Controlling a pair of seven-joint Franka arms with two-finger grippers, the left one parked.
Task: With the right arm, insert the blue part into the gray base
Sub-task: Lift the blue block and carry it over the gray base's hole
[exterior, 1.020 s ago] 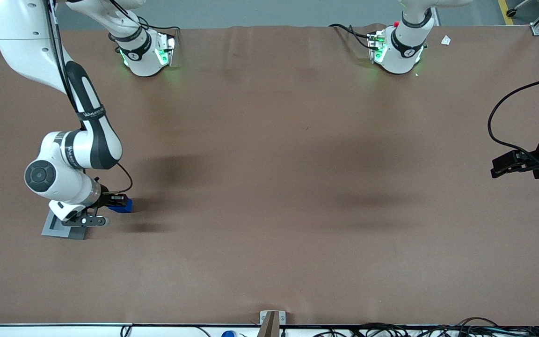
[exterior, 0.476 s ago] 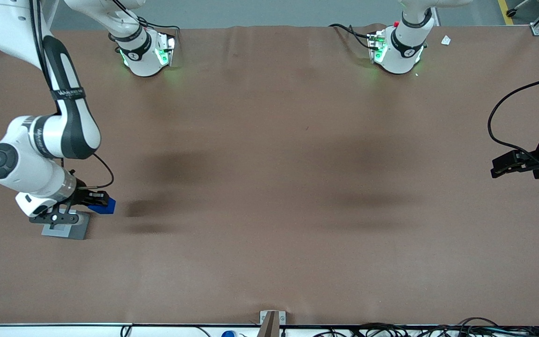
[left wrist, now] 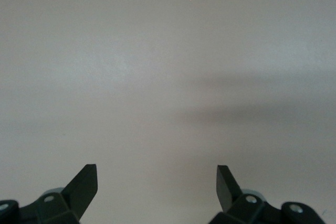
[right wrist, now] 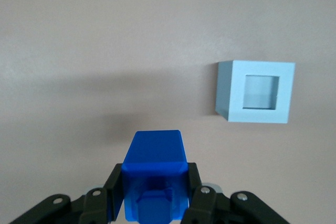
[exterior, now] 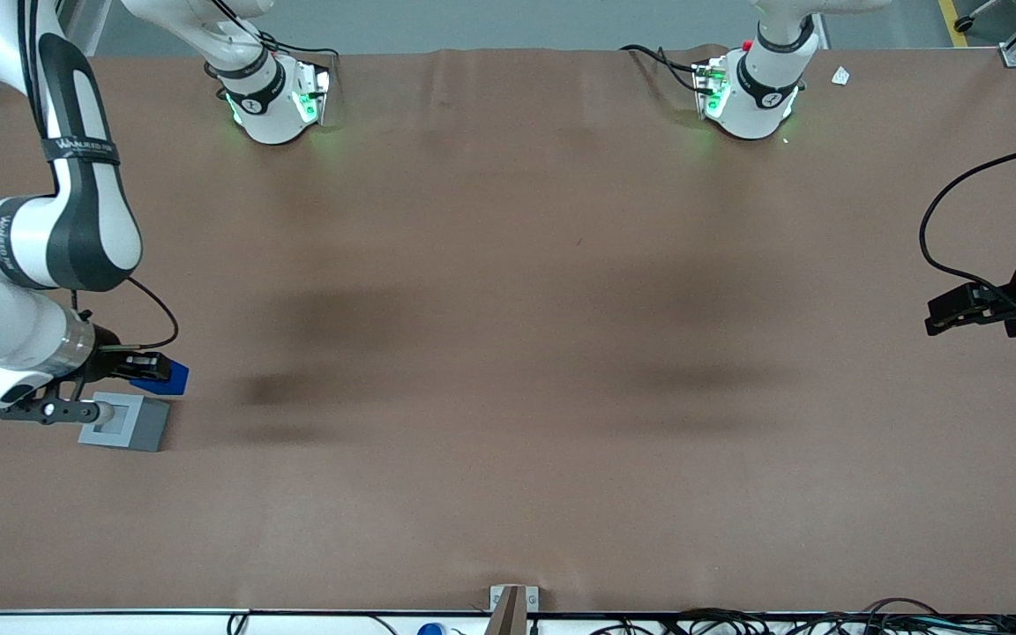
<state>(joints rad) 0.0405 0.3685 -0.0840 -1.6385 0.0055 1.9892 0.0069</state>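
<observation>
- The right arm holds its gripper above the table, at the working arm's end.
- The jaws pinch the blue part by its sides, clear of the table.
- The gray base lies flat on the table, apart from the jaws and lower than them, its square recess bare.

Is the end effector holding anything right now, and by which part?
Yes: the end effector holds the blue part, its fingers clamped on two opposite side faces, off the table, beside the gray base.
</observation>
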